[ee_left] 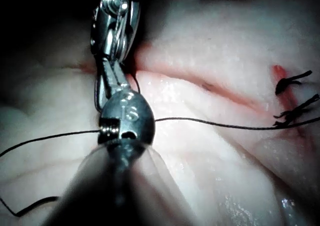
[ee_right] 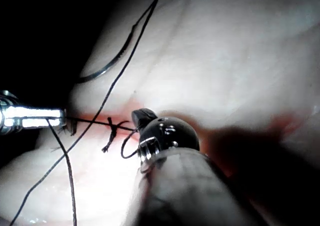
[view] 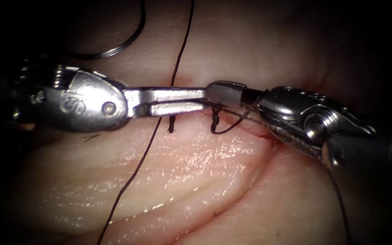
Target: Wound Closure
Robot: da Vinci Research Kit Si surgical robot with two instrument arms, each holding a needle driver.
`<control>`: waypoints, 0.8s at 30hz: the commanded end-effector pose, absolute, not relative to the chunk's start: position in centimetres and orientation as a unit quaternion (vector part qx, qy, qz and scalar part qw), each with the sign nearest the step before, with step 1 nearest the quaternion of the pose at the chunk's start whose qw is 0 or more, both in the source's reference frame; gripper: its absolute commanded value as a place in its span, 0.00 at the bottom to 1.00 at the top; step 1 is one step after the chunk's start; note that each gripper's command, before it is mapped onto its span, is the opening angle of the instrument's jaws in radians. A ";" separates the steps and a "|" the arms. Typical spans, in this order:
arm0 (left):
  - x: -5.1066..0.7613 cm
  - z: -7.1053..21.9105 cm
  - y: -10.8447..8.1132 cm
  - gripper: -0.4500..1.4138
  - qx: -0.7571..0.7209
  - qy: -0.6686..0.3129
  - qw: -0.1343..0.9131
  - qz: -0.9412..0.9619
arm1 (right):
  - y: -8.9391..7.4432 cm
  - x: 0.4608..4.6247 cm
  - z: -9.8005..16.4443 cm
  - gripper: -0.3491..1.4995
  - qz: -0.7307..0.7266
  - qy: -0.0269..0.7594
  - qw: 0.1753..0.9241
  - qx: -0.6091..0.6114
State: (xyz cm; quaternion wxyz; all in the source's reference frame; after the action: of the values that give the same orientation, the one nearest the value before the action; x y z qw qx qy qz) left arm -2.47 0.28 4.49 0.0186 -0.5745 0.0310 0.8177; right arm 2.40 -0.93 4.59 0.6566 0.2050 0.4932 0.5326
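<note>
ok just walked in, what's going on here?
Bench suturing on the tissue. The left claw and right claw meet tip to tip over the cut, beside a tied knot. The left claw looks shut on a short stretch of thread leading to that knot; what the right one holds can't be made out, though thread loops under it. The needle lies free on the tissue, above the left tool, not in the tissue.

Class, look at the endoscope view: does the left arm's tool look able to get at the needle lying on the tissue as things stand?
Probably not at once. The needle lies free on the tissue, with nothing between it and the left tool, but that tool's jaws are shut on the thread by the cut.
</note>
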 end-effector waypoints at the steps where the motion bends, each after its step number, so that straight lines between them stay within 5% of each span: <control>1: -2.46 4.5 0.4 0.00 -0.574 0.031 0.024 0.818 | -1.0 2.44 4.6 0.00 0.527 0.501 0.654 0.206; 24: -1.39 5.4 1.2 0.00 -0.528 0.017 0.124 0.840 | -1.2 2.39 4.6 0.00 0.435 0.573 0.670 0.179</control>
State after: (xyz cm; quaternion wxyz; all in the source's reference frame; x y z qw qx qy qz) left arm -1.33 1.19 5.40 0.1275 -0.5261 0.0127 0.8407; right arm 2.32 -1.24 4.59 0.6741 0.1741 0.5762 0.4280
